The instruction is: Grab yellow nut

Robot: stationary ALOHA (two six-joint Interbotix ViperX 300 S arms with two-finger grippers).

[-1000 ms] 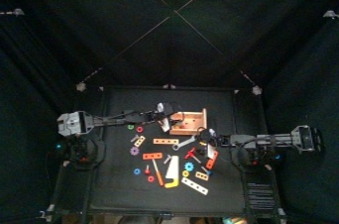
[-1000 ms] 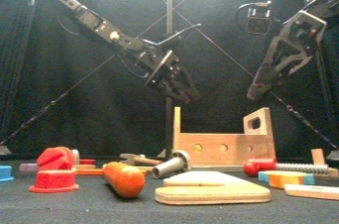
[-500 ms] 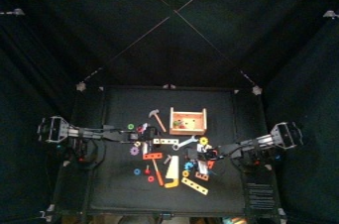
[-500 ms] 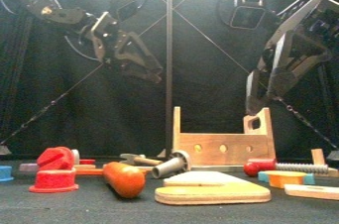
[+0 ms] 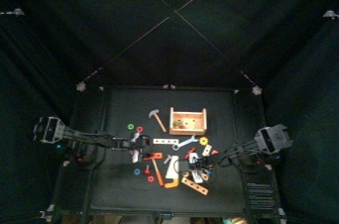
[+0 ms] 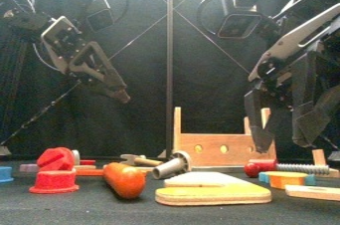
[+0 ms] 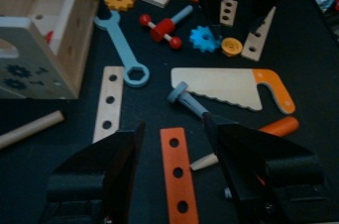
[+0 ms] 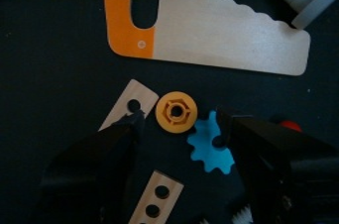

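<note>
Landmark: toy saw [image 7: 228,87]. Left gripper [image 7: 176,159] hangs above the table to the saw's left, jaws spread wide with an orange perforated strip [image 7: 173,168] lying between them; nothing held. Yellow nut [image 8: 175,110] lies flat on the table just off the saw's straight edge, touching a blue gear [image 8: 212,138] and close beside a pale wooden piece [image 8: 130,104]. Right gripper [image 8: 187,157] hovers directly over the nut, jaws parted either side of it, not touching it
</note>
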